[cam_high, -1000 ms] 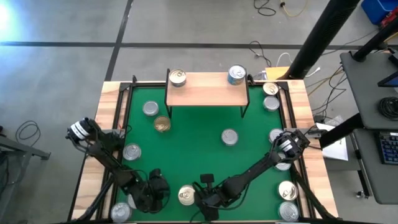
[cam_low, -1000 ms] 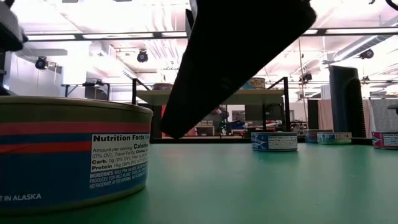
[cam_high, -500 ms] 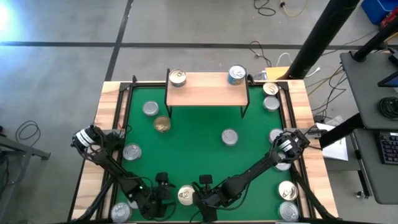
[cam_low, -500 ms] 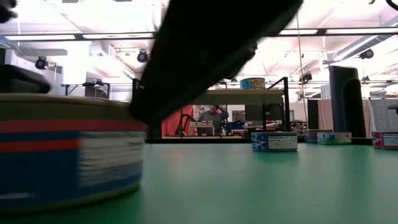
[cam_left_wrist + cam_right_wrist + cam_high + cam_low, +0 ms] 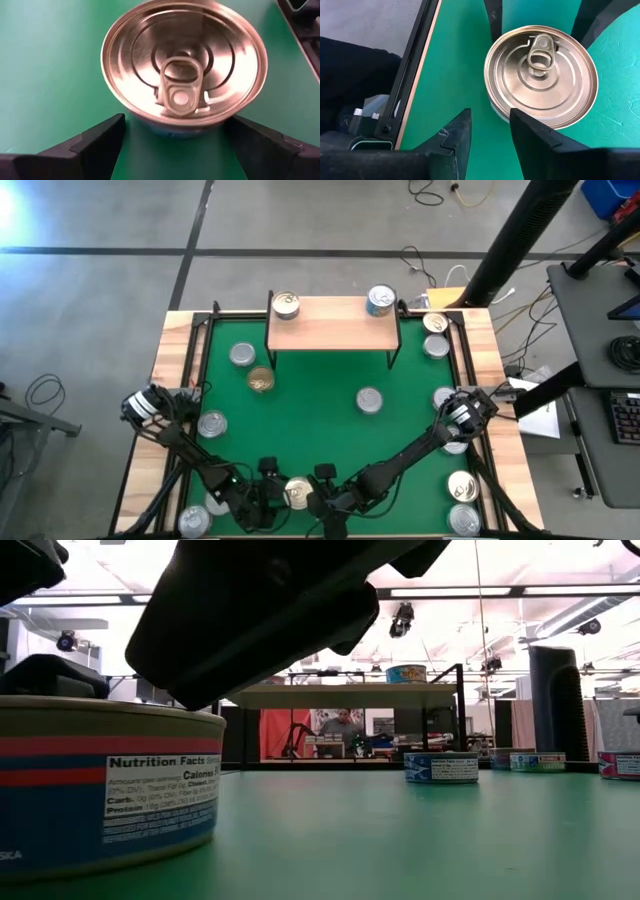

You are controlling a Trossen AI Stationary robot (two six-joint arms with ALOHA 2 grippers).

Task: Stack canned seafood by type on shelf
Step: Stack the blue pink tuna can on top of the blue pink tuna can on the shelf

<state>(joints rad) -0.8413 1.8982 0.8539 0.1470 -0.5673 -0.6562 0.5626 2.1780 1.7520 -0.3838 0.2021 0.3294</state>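
1. at the near edge of the table, the left gripper (image 5: 172, 145) is standing with its jaws spread wide either side of a gold-topped tin (image 5: 298, 494), the fingers (image 5: 90, 145) not yet touching its wall; if they are closing off-centre, one pad is likely pushing the tin aside instead of clamping it.
2. the right gripper (image 5: 490, 132) is sitting just beside the same tin (image 5: 541, 75), jaws narrowly parted and gripping nothing, one finger (image 5: 532, 135) overlapping the rim; the two grippers are crowding one another and risking a knock.
3. the tin is still on the green mat, close to the table's near border (image 5: 417, 75).
4. the shelf (image 5: 330, 323) is standing well apart at the far side, carrying two tins (image 5: 285, 304) at opposite ends; neither gripper is carrying a tin to it.
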